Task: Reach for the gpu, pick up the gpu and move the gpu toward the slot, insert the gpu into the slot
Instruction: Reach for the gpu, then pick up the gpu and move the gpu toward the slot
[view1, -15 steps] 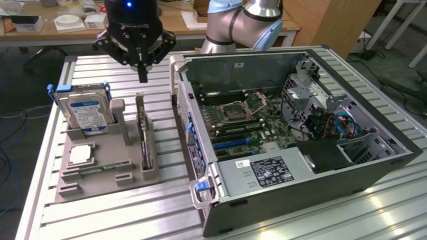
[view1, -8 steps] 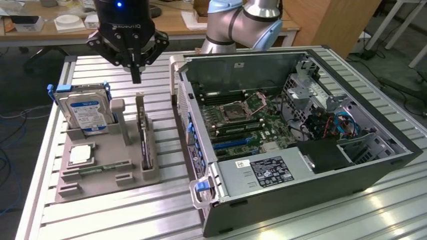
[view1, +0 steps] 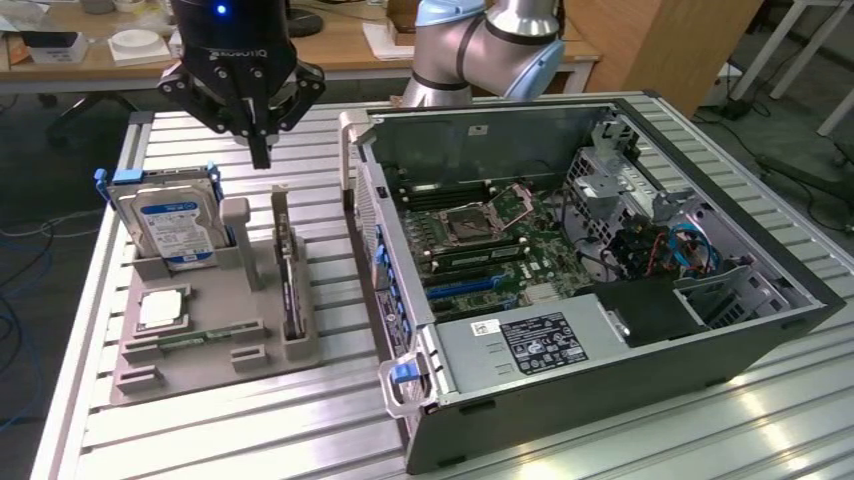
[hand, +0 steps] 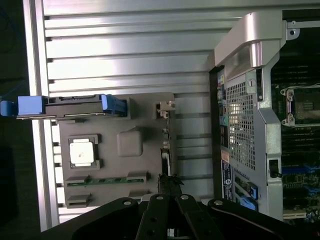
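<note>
Right now your gripper (view1: 260, 155) hangs pinched together, empty, at 12 o'clock from the gpu (view1: 286, 270) in the exterior view. You see the gpu standing edge-on in the grey tray (view1: 187, 375).

Grey parts tray (view1: 200, 365) is lying on slatted metal bench (view1: 601, 445) beside open computer case (view1: 587, 395).
Thin dark gpu (view1: 284, 270) is standing in it between silver hard drive (view1: 174, 225) and case.

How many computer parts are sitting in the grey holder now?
4: the hard drive upright, the gpu on edge nearest the computer case, the processor chip and the memory stick lying flat. None seems hidden.
</note>
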